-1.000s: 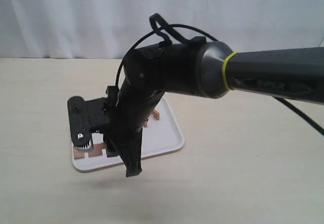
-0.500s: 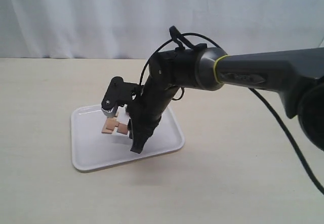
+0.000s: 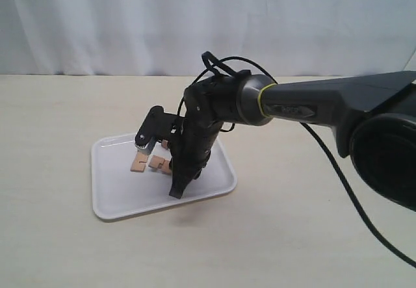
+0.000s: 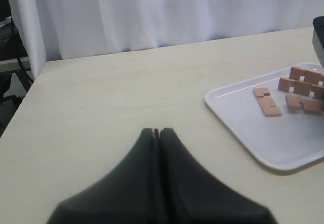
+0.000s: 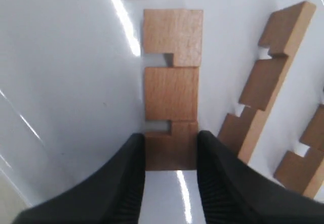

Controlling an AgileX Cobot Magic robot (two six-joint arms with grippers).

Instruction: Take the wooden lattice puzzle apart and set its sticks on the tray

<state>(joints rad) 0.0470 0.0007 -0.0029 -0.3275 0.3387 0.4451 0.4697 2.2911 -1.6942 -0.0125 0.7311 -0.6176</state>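
Right gripper (image 5: 170,153) pinched one notched stick (image 5: 171,92) by its end at white tray (image 5: 66,82). Light, stiff, slick wood, so it might pivot. Left gripper (image 4: 157,132) clenched, empty.

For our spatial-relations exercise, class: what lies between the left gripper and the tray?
Only bare table. The left wrist view shows plain tabletop running from the left gripper to the tray, with no object in that stretch.

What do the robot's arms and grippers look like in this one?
The right arm is dark grey and rounded, with a yellow-green ring at one joint, pale lettering too blurred to read, and a thin black cable looping along it. The right gripper has black fingers with ribbed inner faces. The left gripper is black and tapered; its arm is unseen.
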